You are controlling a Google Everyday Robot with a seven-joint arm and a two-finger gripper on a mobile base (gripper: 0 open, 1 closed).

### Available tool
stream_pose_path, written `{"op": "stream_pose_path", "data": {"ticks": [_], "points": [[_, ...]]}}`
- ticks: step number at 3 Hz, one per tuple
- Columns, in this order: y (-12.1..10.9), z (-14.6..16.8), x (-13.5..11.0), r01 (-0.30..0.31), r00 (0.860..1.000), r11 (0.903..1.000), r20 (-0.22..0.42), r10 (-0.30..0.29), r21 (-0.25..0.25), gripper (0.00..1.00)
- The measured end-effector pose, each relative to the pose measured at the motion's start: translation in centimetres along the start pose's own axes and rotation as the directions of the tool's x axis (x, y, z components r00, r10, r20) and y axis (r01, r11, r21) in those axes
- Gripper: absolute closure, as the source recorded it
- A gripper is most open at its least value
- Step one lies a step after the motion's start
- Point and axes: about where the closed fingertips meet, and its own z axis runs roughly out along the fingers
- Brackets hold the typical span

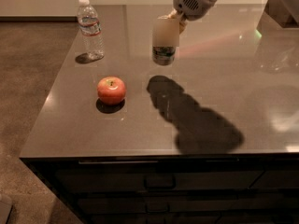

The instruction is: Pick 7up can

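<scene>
The 7up can (164, 54), silver and green, hangs in the air above the middle of the dark table (233, 69). Its shadow lies apart from it on the tabletop below. My gripper (169, 27) comes down from the upper right and is shut on the can's upper part, which is hidden. The arm's white wrist sits just above it.
A red apple (111, 89) lies on the table to the left front of the can. A clear plastic water bottle (90, 29) stands at the back left corner. Dark drawers (159, 183) run under the table's front edge. Brown floor lies to the left.
</scene>
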Motion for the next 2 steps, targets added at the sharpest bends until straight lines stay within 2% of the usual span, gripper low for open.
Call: {"op": "stream_pose_path", "data": {"ticks": [1, 2], "points": [[1.02, -3.26, -3.29, 0.060, 0.998, 0.9979, 0.017, -0.061, 0.024, 1.00], [1.06, -3.29, -3.35, 0.062, 0.998, 0.9978, 0.017, -0.062, 0.024, 1.00]]}}
